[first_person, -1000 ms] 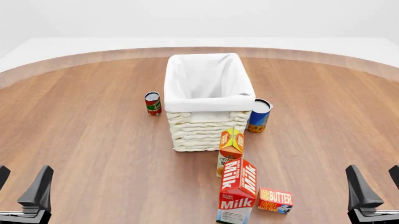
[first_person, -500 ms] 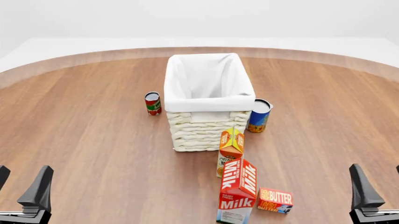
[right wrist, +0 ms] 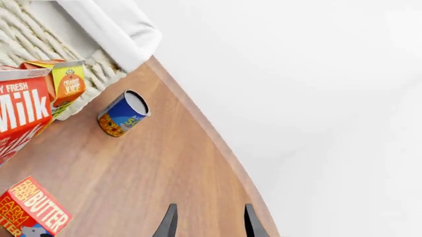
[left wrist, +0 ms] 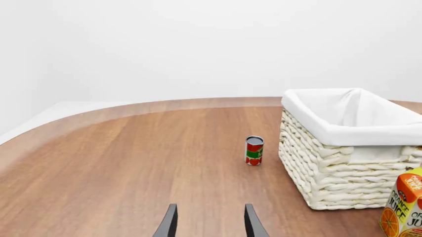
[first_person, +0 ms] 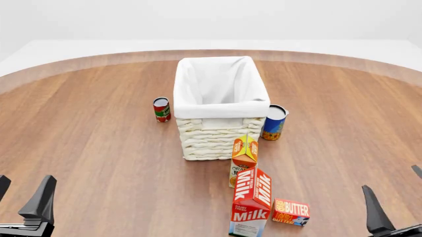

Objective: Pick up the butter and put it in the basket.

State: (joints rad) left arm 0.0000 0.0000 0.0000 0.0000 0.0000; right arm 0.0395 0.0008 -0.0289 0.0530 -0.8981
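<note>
The butter, a small flat red box with white lettering, lies on the table at the front right, just right of the milk carton. It also shows in the right wrist view. The cream wicker basket with white lining stands in the middle of the table, and shows in both wrist views. My left gripper is open and empty at the front left corner. My right gripper is open and empty at the front right, tilted, to the right of the butter and apart from it.
A tall red milk carton and an orange juice carton stand between the butter and the basket. A blue can stands right of the basket. A small red can stands to its left.
My right gripper has tilted and sunk a little lower at the front right edge of the front view. The left gripper and the objects have not moved.
</note>
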